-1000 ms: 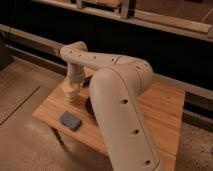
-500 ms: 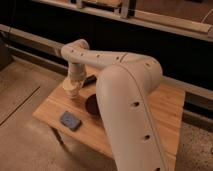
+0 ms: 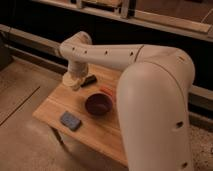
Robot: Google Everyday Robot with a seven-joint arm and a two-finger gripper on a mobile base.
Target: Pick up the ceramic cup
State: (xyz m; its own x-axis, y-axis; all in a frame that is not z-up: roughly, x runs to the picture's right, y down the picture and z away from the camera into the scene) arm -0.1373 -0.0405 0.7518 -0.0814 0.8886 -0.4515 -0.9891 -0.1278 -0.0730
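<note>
Gripper: at bench far-left corner, over cup, raised.
Jaws: state cannot be told.
Bowl: mid-bench, apart.

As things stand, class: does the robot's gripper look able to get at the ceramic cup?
Probably yes. The gripper is raised above the ceramic cup on the table's far left corner, with the maroon bowl standing apart.

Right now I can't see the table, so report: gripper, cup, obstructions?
Gripper raised above the ceramic cup, table's far left corner. Maroon bowl apart, nearer center. Blue sponge at front edge, not obstructing.
</note>
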